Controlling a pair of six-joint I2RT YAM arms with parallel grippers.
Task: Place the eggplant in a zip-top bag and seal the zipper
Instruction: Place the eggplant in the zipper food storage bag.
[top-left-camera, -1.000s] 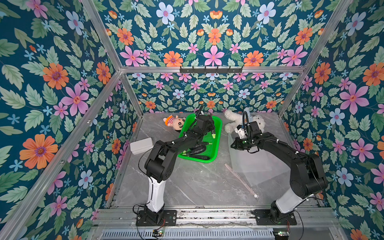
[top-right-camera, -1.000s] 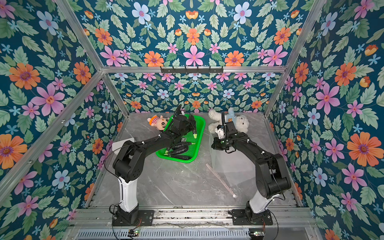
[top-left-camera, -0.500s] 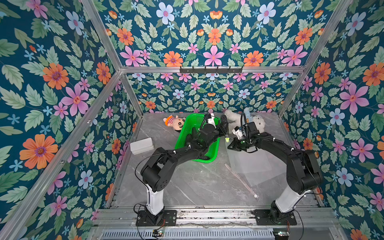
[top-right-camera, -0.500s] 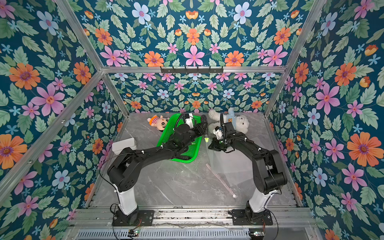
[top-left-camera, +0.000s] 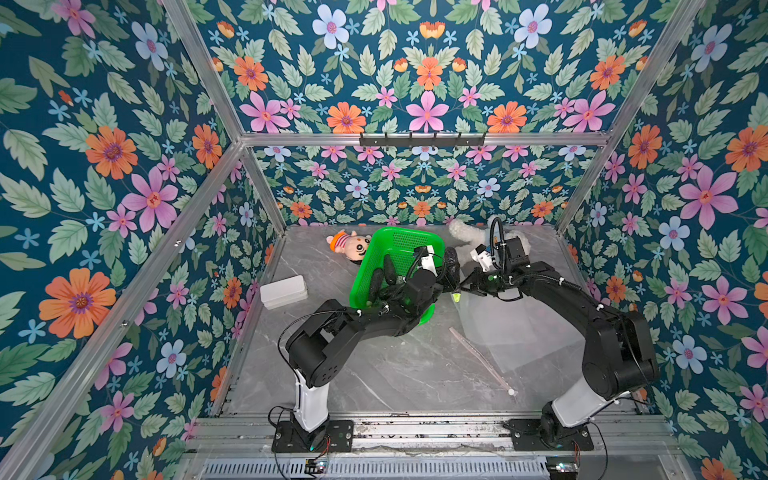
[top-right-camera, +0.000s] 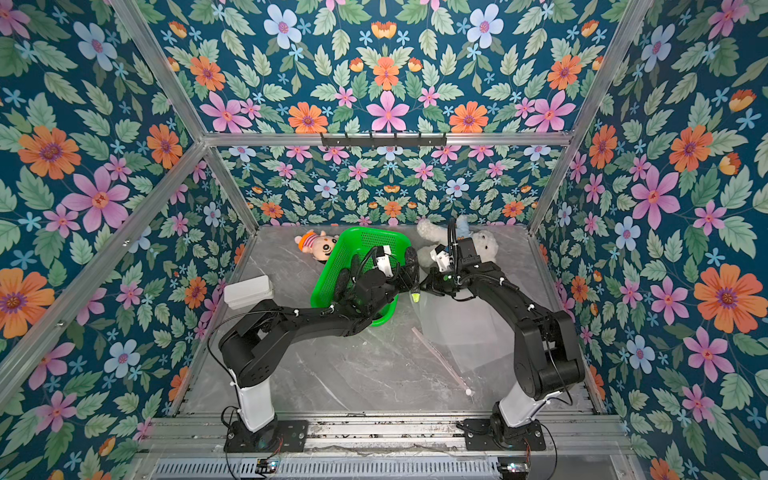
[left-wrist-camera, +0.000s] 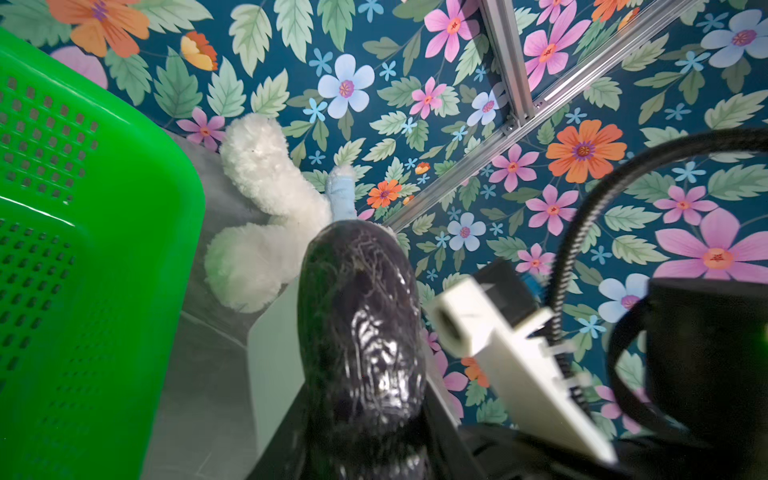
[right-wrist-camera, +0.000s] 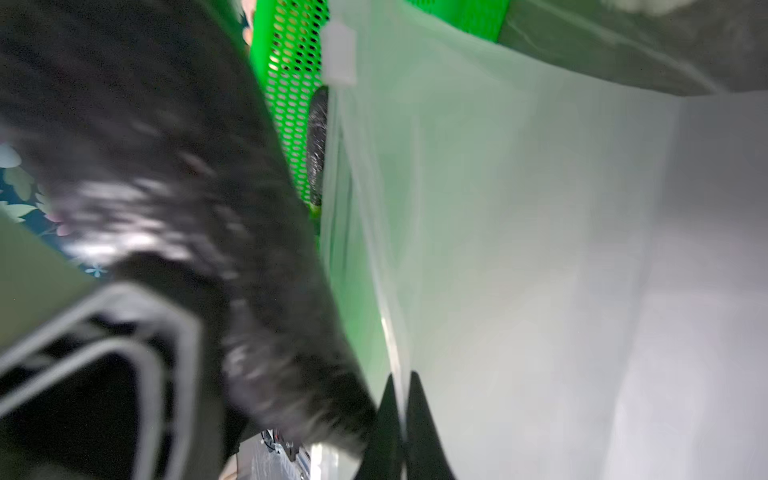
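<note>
**Both arms meeting just right of the basket (top-left-camera: 399, 243).** The eggplant (top-left-camera: 452, 262) is clamped between the jaws of the left gripper (top-left-camera: 445, 284) and is held above the table (top-left-camera: 395, 374), with its green stem end turned down. In the left wrist view, the eggplant (left-wrist-camera: 361, 332) is seen rising from between the fingers. The jaws of the right gripper (right-wrist-camera: 401, 419) are pressed together on a thin fold of film at the mouth of the bag (right-wrist-camera: 540, 249), which is lifted there. The rest of the bag (top-left-camera: 523, 332) is spread flat on the table. The eggplant is held just beside this raised edge; whether it has entered cannot be told. The zipper (top-left-camera: 478, 358) is seen as a whitish line, and its white slider (right-wrist-camera: 338, 54) appears in the right wrist view. A doll (top-left-camera: 349, 246), a plush (top-left-camera: 465, 230) and a white box (top-left-camera: 284, 291) are set around the basket
</note>
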